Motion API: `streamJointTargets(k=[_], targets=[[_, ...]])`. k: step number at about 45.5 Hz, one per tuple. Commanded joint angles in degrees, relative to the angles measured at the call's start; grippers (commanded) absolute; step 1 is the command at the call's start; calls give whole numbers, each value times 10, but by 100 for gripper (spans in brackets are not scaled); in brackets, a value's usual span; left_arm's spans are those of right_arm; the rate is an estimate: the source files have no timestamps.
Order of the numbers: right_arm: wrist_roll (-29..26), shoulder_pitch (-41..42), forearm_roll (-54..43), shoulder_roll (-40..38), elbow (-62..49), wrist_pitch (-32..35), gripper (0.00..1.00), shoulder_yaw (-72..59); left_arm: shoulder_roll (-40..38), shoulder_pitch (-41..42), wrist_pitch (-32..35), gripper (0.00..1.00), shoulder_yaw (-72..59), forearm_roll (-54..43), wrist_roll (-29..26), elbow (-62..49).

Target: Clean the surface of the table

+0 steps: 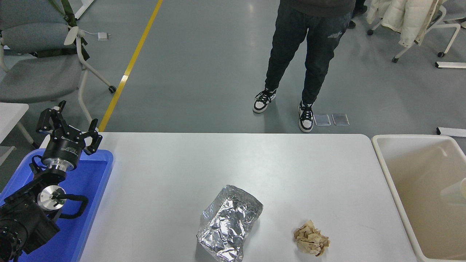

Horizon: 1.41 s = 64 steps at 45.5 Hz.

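Observation:
The table surface (218, 163) is a wide white tabletop. A crumpled silver foil tray (229, 222) lies on it near the front middle. To the right of the foil rests a crumpled brownish paper wad (311, 239). My left gripper (71, 125) is parked at the far left above the blue tray (93, 189), open and holding nothing. Neither the foil nor the wad is touched by anything. My right arm is out of view.
A beige bin (382, 156) stands off the table's right end, with a pale rounded object (455, 192) inside at the picture's edge. A person (309, 54) stands on the floor beyond the far edge. A grey chair (36, 69) is at the far left.

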Motion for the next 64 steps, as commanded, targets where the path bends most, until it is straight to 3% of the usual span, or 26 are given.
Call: streamJointTargets(k=[1, 20, 33, 44, 50, 57, 64], targets=[[0, 1, 0, 2, -2, -27, 100, 1, 0, 0, 1, 100, 0, 0, 0, -1], [5, 8, 39, 1, 0, -27, 100, 35, 0, 0, 2, 100, 0, -1, 0, 0], [6, 51, 85, -17, 9, -24, 100, 157, 0, 0, 2, 100, 0, -1, 0, -1], [7, 25, 85, -85, 226, 0, 100, 448, 0, 0, 1, 100, 0, -1, 0, -1], [15, -3, 82, -86, 305, 10, 100, 498, 0, -1, 1, 100, 0, -1, 0, -1], [94, -28, 82, -79, 389, 65, 100, 514, 0, -1, 1, 100, 0, -1, 0, 0], [120, -91, 74, -47, 475, 104, 100, 590, 0, -1, 1, 100, 0, -1, 0, 0]])
